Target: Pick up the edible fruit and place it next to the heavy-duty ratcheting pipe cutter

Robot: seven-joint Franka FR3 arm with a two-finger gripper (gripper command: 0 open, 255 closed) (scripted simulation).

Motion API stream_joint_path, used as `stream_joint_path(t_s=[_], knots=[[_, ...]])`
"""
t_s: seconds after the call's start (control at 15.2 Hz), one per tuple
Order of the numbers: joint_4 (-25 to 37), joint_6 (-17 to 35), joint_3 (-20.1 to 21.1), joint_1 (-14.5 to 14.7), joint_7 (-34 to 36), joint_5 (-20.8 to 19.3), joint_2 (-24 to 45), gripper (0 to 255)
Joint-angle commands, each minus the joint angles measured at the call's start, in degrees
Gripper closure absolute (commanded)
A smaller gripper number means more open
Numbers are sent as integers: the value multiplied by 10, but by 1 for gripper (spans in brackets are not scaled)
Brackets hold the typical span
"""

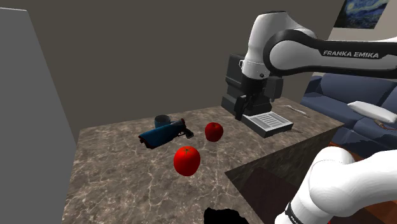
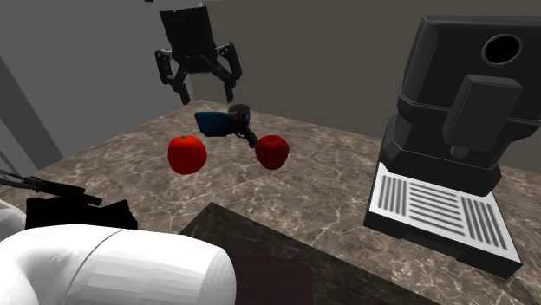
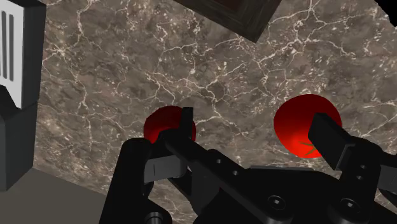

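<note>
Two red fruits lie on the marble counter [image 1: 121, 184]: a red apple [image 1: 214, 132] [image 2: 272, 152] [image 3: 160, 125] and a rounder red one with a green star-shaped calyx [image 1: 187, 160] [image 2: 186, 154] [image 3: 299, 124]. The blue-bodied pipe cutter [image 1: 167, 132] [image 2: 224, 121] lies just behind them, close to the apple. My gripper [image 1: 245, 109] [image 2: 198, 84] [image 3: 254, 130] hangs open well above the counter, over the fruits. It holds nothing. In the wrist view each fruit is partly hidden by a finger.
A black coffee machine [image 1: 254, 95] [image 2: 451, 130] with a white drip tray [image 1: 270, 122] stands at the counter's end. The counter has a stepped edge [image 1: 254, 168] near my stand. A blue sofa [image 1: 347, 105] lies beyond, and a grey panel [image 1: 28, 127] rises at the shoulder view's left.
</note>
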Motion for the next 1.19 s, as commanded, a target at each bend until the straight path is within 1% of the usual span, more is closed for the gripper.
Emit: stream_joint_path(t_s=[0.0, 0.33, 0.59, 0.86, 1.12], knots=[[0, 0, 0, 0, 0, 0, 0, 0], [-15, 94, -56, -4, -75, -15, 65, 0], [-8, 166, -99, -2, -137, -17, 134, 0], [15, 230, -140, 5, -204, -3, 214, 0], [53, 283, -177, 16, -278, 29, 303, 0]])
